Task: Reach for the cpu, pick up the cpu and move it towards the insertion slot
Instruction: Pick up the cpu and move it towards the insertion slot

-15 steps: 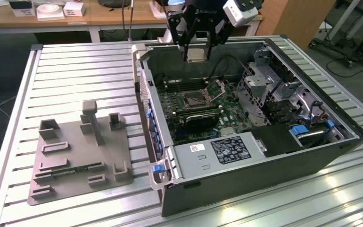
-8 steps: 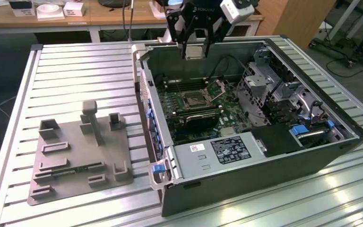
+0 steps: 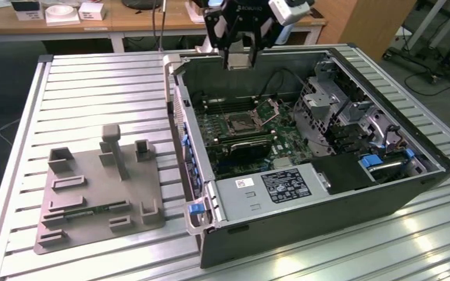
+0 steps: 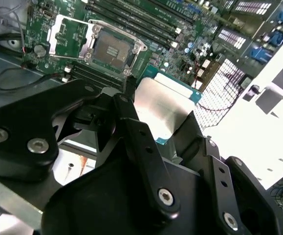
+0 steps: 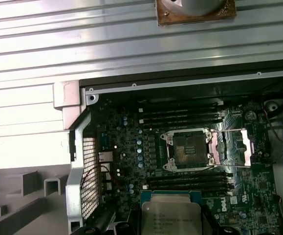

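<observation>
One black claw (image 4: 163,129) clamped on flat square silver-topped cpu (image 4: 163,110), fingers on opposite edges. Held in air above open grey computer case (image 3: 412,193) on ribbed metal bench (image 3: 92,93), near case's back wall. Square dark insertion slot (image 5: 187,149) with shiny metal frame below on green motherboard (image 3: 245,134), retention bracket flipped up, socket bare. Grey moulded parts tray (image 3: 92,196) well apart, toward exterior view's left.

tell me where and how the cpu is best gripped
By two opposite thin edges, fingers coming from above its flat silver top. The cpu is a thin square plate, and the gripper holds it this way above the open insertion slot.
</observation>
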